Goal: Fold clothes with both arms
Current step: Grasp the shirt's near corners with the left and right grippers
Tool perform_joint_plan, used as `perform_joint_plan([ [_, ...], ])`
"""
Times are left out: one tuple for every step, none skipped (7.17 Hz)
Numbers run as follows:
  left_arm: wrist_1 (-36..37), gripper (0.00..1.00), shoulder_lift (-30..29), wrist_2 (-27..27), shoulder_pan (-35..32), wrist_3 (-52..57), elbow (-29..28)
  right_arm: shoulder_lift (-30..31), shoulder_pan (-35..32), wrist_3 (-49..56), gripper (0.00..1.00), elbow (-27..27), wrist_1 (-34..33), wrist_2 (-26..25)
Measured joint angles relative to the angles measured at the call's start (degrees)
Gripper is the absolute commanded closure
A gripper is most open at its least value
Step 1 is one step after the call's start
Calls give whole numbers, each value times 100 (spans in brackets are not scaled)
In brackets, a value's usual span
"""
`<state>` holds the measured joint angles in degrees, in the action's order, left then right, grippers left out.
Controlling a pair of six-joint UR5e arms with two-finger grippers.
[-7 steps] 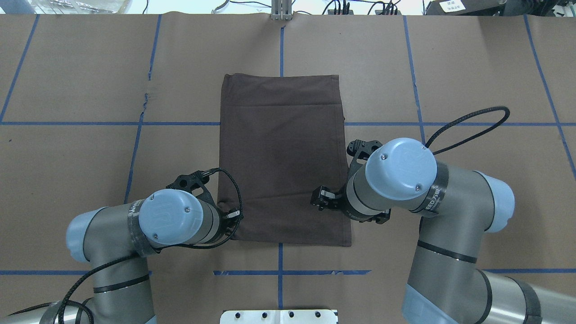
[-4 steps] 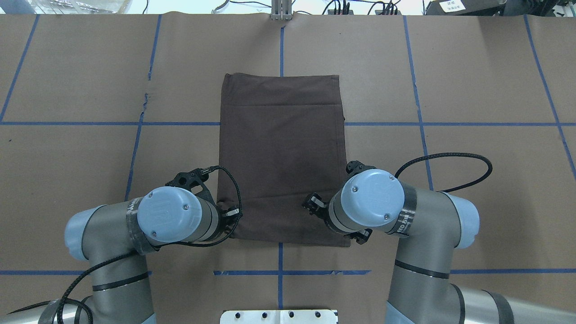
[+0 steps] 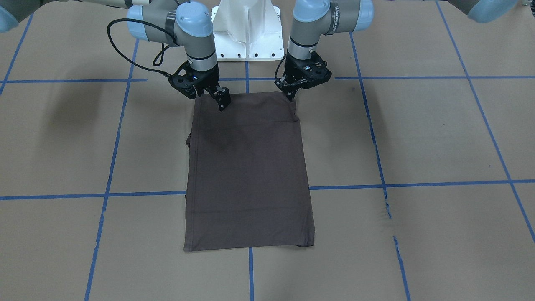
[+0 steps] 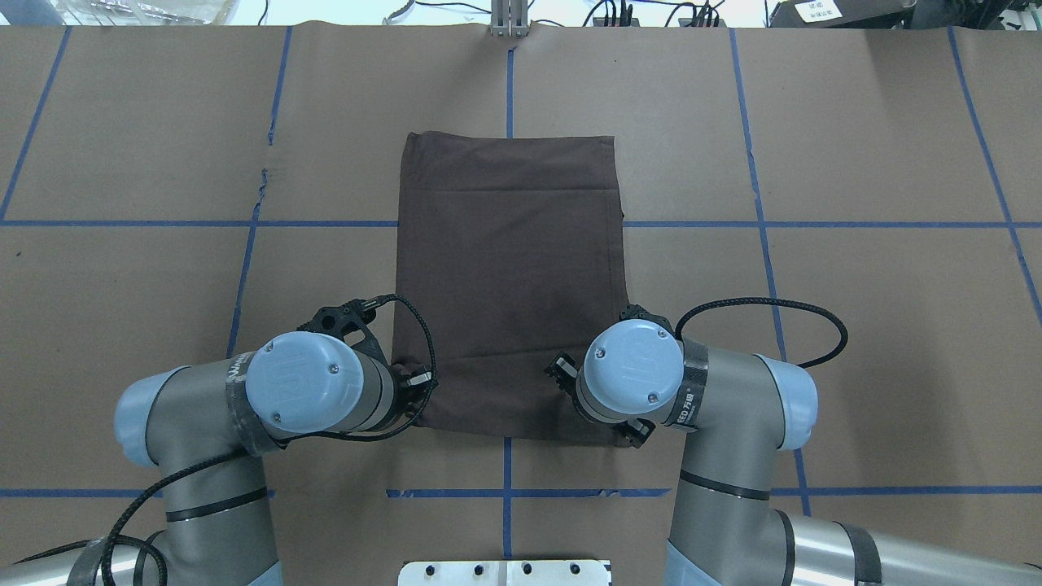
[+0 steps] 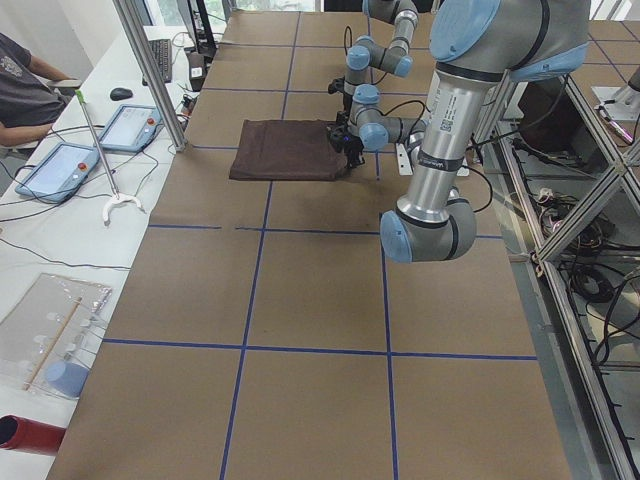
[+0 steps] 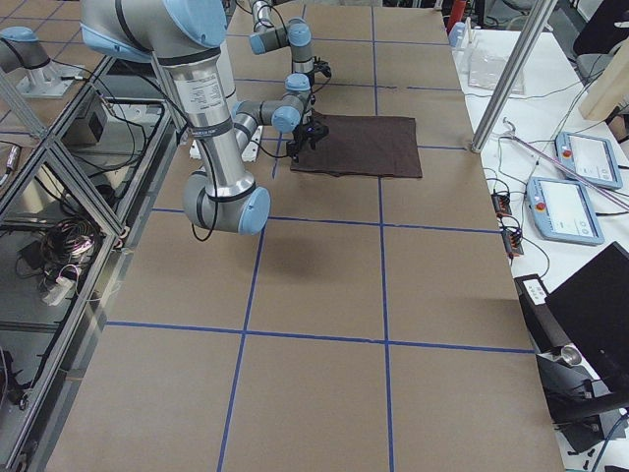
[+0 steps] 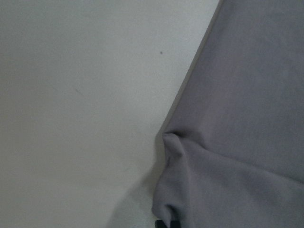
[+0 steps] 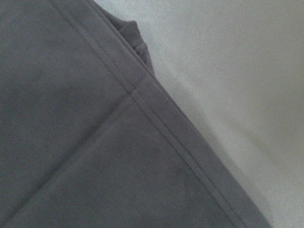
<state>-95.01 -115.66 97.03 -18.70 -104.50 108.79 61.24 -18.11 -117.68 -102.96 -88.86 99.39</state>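
Shirt [image 4: 509, 285] lies flat on the table [image 4: 855, 146], long axis running away from the robot. Left gripper [image 3: 291, 95] is on the near-left corner, seemingly pinching puckered cloth. Right gripper [image 3: 222, 102] is at the near-right corner; it is open.

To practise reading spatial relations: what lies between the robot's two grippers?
Only the robot-side edge of the T-shirt, running from left gripper to right gripper; the front-facing view shows it.
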Motion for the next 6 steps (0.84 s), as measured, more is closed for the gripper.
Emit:
perform_joint_plan([
  [0,100,0,0,-15,0,4,7,63,-6,0,37,0,-4],
  [0,100,0,0,-28,0,7,21,113,-8,0,56,0,-6],
  [0,100,-3,0,-35,0,9,34,147,-9,0,74,0,-7],
  [0,100,-6,0,-40,0,10,46,170,-9,13,85,0,-7],
  [0,100,-7,0,-43,0,10,51,180,-9,56,88,0,-7],
  [0,100,-9,0,-45,0,10,53,181,-7,85,90,1,-7],
])
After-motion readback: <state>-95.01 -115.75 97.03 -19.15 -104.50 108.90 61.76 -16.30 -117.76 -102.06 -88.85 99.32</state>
